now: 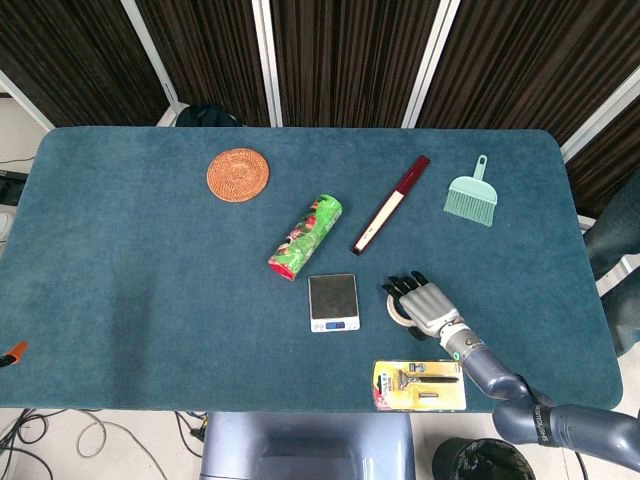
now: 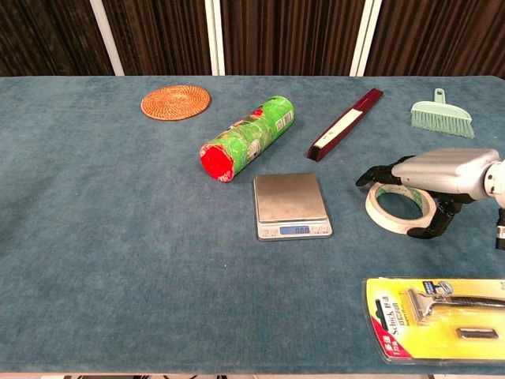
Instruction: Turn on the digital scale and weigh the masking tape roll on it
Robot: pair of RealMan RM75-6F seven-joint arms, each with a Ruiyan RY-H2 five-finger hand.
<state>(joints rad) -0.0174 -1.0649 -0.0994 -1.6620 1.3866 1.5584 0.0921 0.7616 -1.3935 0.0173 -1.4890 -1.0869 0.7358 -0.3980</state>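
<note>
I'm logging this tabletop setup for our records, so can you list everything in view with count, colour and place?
digital scale: one, silver, display lit, table centre-front.
masking tape roll: one, cream, flat on the table right of the scale.
snack tube: one, green with a red end, lying behind the scale.
woven coaster: one, orange-brown, far left.
folded fan: one, dark red and white, lying behind the tape.
hand brush: one, mint green, far right.
razor pack: one, yellow card, near right edge.
orange object: one, at the table's left edge; cannot tell what it is.
table: one, teal cloth.
right hand: one, silver, fingers curved over the tape roll.
left hand: not in view.
</note>
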